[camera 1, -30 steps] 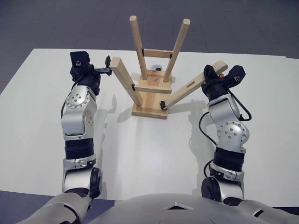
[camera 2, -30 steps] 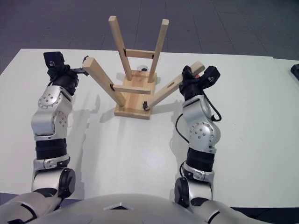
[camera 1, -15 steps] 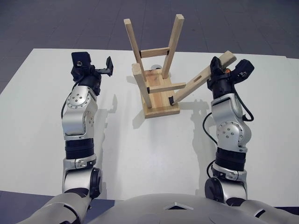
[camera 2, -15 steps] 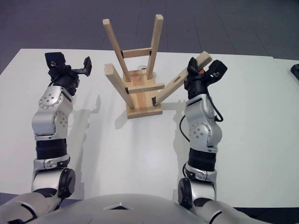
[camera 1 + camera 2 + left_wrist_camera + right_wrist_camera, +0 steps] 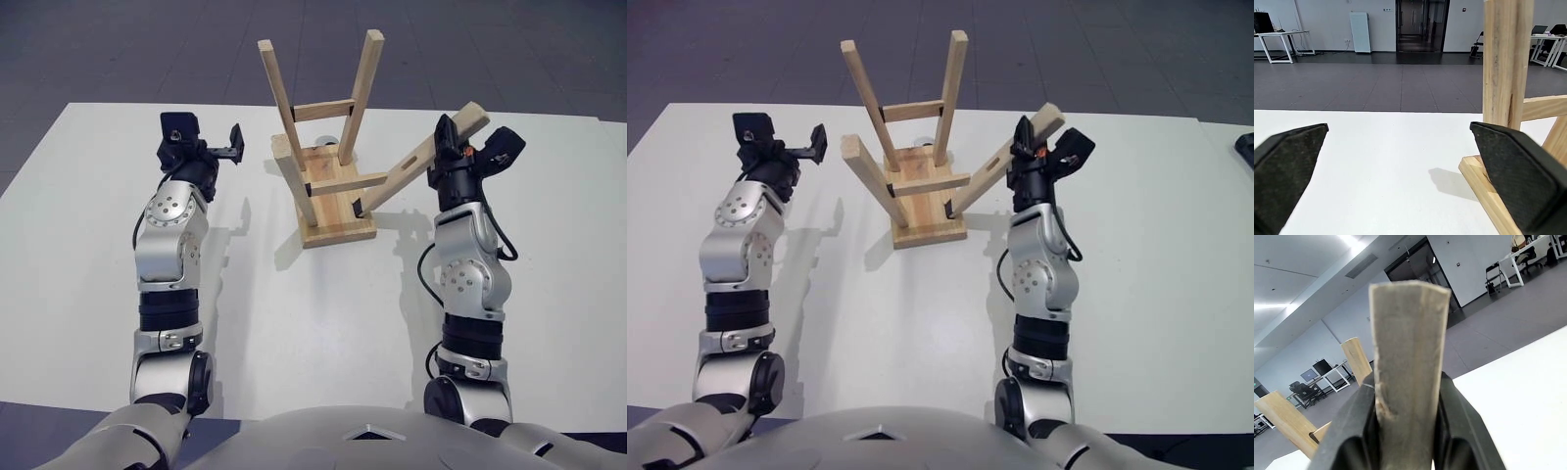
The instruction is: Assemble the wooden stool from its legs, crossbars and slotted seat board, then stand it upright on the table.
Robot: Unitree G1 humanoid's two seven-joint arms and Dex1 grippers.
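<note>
The wooden stool [image 5: 333, 186] rests upside down on its seat board [image 5: 338, 227] at the table's far middle, legs up and joined by crossbars [image 5: 325, 109]. One leg [image 5: 423, 160] leans out toward the right, and my right gripper [image 5: 449, 142] is shut on it near its free end; in the right wrist view that leg [image 5: 1405, 357] sits between the fingers [image 5: 1356, 421]. My left gripper [image 5: 230, 147] hangs open just left of the stool, apart from the nearest leg [image 5: 292, 179]. The left wrist view has its pads [image 5: 1288, 161] spread, with a leg [image 5: 1502, 63] beyond them.
The white table [image 5: 313, 323] has free room in front of the stool and on both sides. Dark floor lies past the far edge. A small dark object [image 5: 1246, 145] sits at the far right edge of the right eye view.
My left gripper let go of the left leg and now stands open beside it. The stool swung and shifted right with the right gripper, its left leg rising more upright.
</note>
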